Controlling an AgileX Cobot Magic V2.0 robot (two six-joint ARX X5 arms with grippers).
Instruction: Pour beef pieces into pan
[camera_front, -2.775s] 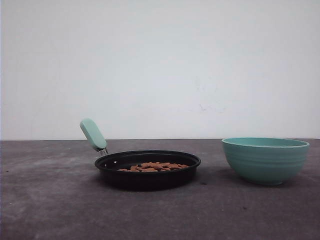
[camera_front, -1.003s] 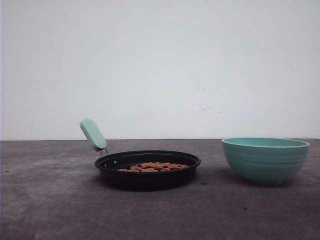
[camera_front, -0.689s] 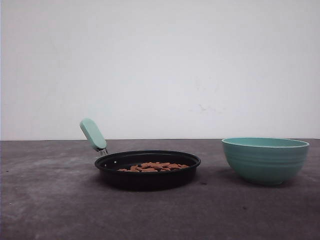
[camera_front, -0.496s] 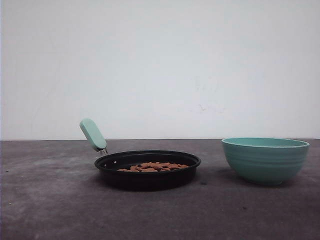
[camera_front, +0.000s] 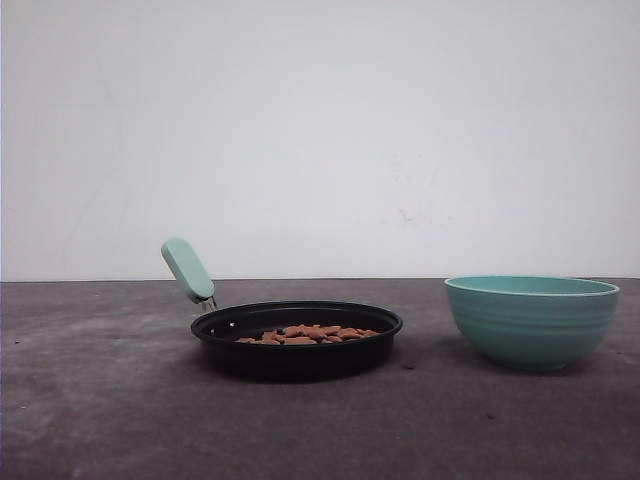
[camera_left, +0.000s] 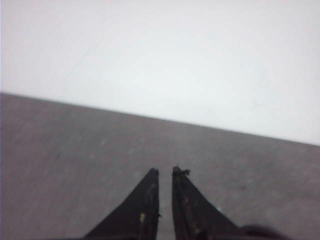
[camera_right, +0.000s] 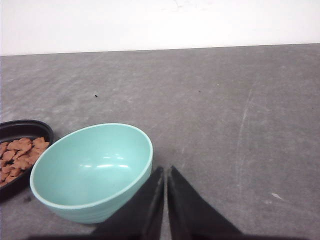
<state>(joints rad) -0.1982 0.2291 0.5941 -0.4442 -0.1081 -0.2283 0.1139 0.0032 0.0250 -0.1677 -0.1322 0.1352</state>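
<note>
The beef pieces (camera_front: 308, 333) are sitting in the pan (camera_front: 296, 340), partly hidden by its rim. Both claws, the left gripper (camera_left: 164, 173) and the right gripper (camera_right: 165, 170), are pressed together, holding nothing.

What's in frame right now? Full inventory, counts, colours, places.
shallow round black frying pan: 1, black with a mint-green handle angled up to the left; on the table left of centre.
reddish-brown beef pieces: many, a low heap inside the pan.
teal ribbed bowl: 1, teal, upright on the table to the right of the pan, apart from it; looks empty in the right wrist view.
dark grey table: 1, under everything.
white wall: 1, behind the table.
left gripper: 1, black, fingertips nearly together, holding nothing, over bare table.
right gripper: 1, black, fingertips nearly together, holding nothing, beside the bowl.
</note>
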